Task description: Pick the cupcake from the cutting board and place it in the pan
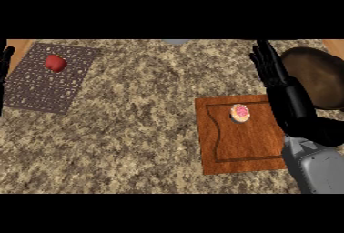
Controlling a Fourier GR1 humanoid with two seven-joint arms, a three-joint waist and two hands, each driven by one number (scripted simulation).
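A small cupcake (240,113) with pink frosting sits on the wooden cutting board (235,150), near its upper middle. A dark brown pan (321,75) lies at the right edge of the counter, behind the board. My right hand (272,68) hovers between the board and the pan, fingers straight and pointing away, holding nothing; it is right of and beyond the cupcake, not touching it. My left hand (5,61) shows only as dark fingers at the left edge, upright and still.
A dark patterned mat (40,86) lies at the far left with a red apple-like fruit (56,63) on it. A grey object (176,41) peeks in at the counter's far edge. Speckled granite counter (134,136) spreads between mat and board.
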